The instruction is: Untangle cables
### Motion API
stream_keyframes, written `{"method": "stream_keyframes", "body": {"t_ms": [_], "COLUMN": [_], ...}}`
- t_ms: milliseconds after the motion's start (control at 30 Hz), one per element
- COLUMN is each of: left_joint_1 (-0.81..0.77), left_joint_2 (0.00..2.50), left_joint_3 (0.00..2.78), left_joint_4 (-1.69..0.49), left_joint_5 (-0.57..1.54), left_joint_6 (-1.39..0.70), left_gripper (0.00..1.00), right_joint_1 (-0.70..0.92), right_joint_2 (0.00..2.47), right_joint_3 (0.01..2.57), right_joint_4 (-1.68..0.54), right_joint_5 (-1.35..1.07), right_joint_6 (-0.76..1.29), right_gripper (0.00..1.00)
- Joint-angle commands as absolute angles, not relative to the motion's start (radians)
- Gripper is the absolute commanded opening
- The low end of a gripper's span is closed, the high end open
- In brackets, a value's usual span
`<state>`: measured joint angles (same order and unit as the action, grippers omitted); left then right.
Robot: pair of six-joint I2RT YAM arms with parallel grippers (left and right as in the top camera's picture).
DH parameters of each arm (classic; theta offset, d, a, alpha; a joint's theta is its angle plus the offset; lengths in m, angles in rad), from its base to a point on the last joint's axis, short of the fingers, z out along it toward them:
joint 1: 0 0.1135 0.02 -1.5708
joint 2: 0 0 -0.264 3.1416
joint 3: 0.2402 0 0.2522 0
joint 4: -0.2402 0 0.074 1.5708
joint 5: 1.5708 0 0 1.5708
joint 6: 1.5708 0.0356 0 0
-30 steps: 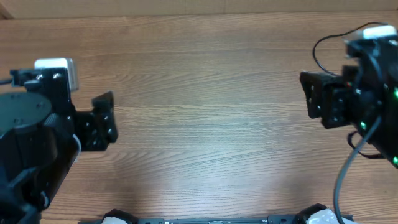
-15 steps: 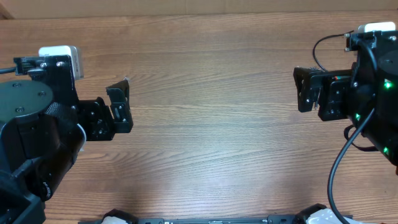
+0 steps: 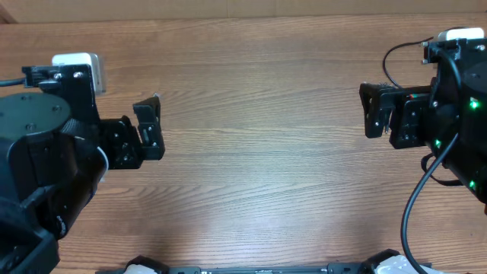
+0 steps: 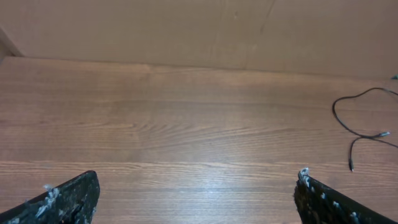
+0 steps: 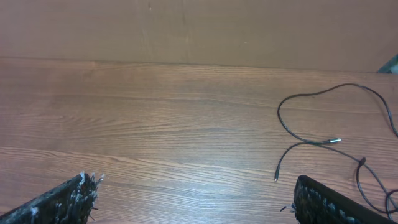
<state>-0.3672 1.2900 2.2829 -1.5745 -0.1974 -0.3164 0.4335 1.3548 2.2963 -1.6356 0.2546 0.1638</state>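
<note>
Black cables (image 5: pixel 279 114) | ahead-right of right pincer (image 5: pixel 194 179), untouched | left pincer (image 4: pixel 197 177) and right both released, empty

Cables (image 5: pixel 314 143) cut off at the right wrist view's edge, plugs (image 5: pixel 336 140) too small to be read, fingers (image 5: pixel 59 204) of the right tool (image 5: pixel 193 180) cropped below.
</note>
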Motion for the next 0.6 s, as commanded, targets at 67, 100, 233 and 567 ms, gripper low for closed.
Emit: {"method": "stream_keyframes", "body": {"t_ms": [67,100,233,567], "left_joint_1": [-0.374,-0.374,-0.374,-0.373], "left_joint_2": [1.304,1.307,1.314,1.353], "left_joint_3": [2.277,2.277,2.277,2.276], "left_joint_4": [-1.573,-1.573,-1.573,-1.522], "left_joint_5": [-0.186,-0.186,-0.186,-0.170], "left_joint_6": [-0.329,-0.329,-0.329,-0.416], "left_gripper": [1.00,1.00,1.00,0.99], "right_joint_1": [0.439,0.439,0.439,0.439], "right_joint_2": [1.351,1.351,1.351,1.351], "right_joint_3": [2.303,2.303,2.303,2.303], "right_joint_4": [-1.634,-1.634,-1.634,-1.634], "right_joint_5": [0.268,0.268,0.268,0.268], "right_joint_6": [0.172,0.172,0.172,0.172], "right_gripper": [1.00,1.00,1.00,1.00]}}
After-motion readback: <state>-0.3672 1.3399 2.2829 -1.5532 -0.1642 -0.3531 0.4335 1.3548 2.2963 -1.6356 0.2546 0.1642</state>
